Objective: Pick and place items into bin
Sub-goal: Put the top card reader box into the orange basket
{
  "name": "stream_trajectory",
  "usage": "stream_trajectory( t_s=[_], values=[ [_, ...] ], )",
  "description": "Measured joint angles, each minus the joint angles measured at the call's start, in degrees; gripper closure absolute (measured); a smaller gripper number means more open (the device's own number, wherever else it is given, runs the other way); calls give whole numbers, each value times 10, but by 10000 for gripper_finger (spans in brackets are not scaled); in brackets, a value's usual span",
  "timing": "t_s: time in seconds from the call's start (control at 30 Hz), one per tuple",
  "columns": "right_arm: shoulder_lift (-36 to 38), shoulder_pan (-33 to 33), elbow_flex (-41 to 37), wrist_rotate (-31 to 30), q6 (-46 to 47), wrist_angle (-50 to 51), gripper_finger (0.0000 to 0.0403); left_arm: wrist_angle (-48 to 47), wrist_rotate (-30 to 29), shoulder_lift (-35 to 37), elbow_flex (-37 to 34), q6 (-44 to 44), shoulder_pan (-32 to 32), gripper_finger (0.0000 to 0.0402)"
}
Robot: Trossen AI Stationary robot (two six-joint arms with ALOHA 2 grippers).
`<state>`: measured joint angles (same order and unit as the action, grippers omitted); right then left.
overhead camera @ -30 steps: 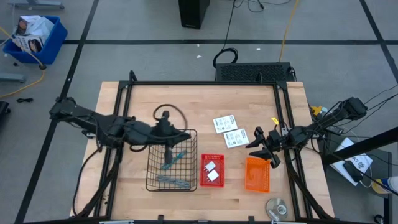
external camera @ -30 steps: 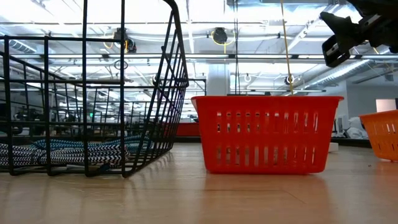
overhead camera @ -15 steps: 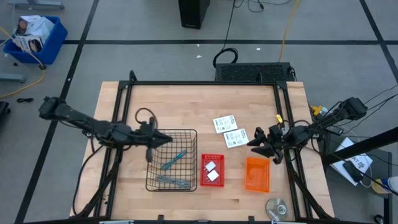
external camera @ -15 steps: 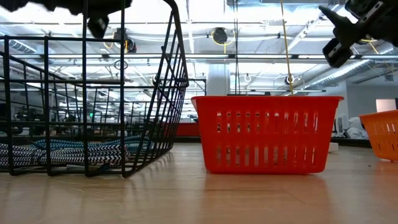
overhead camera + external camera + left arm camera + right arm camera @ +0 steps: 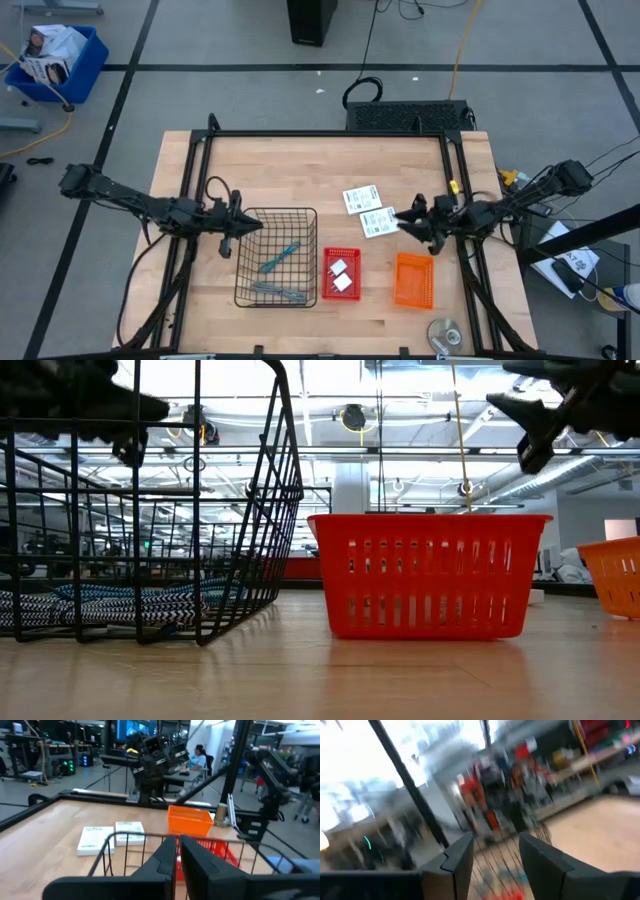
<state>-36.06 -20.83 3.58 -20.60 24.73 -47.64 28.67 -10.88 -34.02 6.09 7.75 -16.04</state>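
Even overhead light falls on the pale wooden table [image 5: 300,170], casting soft shadows. Bright ceiling lights glare in the low view. The right wrist view is smeared with blur.

Cables [image 5: 275,273] in basket [image 5: 310,250]; cards [image 5: 369,210] on table [image 5: 300,170].

1. The right wrist view is badly blurred, so the room past the right gripper [image 5: 490,855] cannot be made out.
2. The wire basket [image 5: 150,510] is cut off by the low view's left edge.
3. The print on the cards [image 5: 368,210] is too small to be read.
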Motion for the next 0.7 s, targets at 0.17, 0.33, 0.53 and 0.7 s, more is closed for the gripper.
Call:
stream_trajectory(
  t_s=[0.17,0.33,0.53,0.7],
  values=[
    [-2,52,68,19,-6,227,250,35,9,16,-31,-6,21,371],
    [-3,105,150,110,-51,386,250,60,9,16,-55,-33,46,371],
    [-15,182,268,134,-44,639,250,66,36,15,-55,-1,73,371],
    [-41,244,322,161,-60,773,250,56,16,15,-55,-6,74,371]
  ],
)
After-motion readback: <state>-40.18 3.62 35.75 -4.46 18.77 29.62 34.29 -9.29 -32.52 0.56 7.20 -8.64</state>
